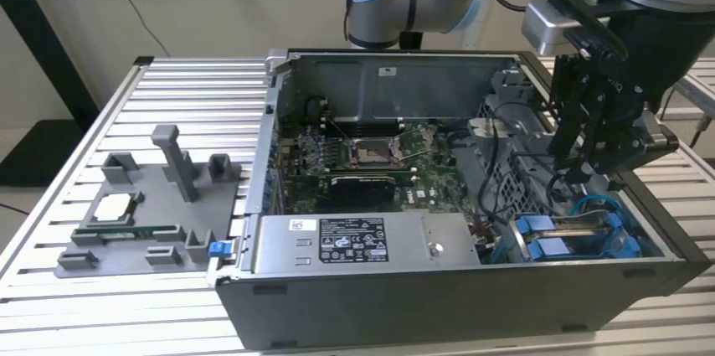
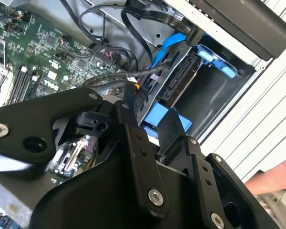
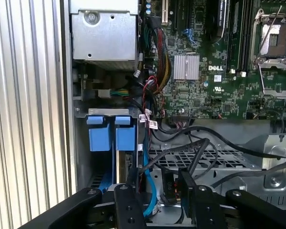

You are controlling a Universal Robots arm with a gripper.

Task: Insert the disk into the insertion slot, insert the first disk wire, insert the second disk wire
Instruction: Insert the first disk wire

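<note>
**Markings.** The silver sheet-metal power-supply box (image 1: 357, 243) carries a white printed label on its upper face. The green circuit board (image 3: 205, 90) bears white silk-screened lettering beside a finned silver heat sink (image 3: 186, 67). Small white tags (image 3: 150, 123) hang on the wire bundle.

**Materials.** The open grey steel computer case (image 1: 447, 293) stands on a ribbed aluminium desk (image 1: 167, 79). A matt grey plastic fixture tray (image 1: 146, 214) lies on the desk at the exterior view's left of the case. A perforated grey metal cage (image 3: 200, 160) sits below the board in the first wrist view, crossed by black round cables. A thin blue flat cable (image 3: 150, 191) runs beside it.

**Task parts.** The flat silver-grey disk (image 2: 183, 78) stands on edge in its bright blue carrier, seated in the grey insertion slot (image 3: 105, 133) with blue rails at the case corner.

**Gripper.** The black jointed gripper (image 1: 581, 173) hangs inside the case just above the slot, close to the disk's connector edge (image 2: 148, 112). A grey wire (image 2: 109, 86) reaches its tip. The gripper is open, not clamped on that wire.
</note>
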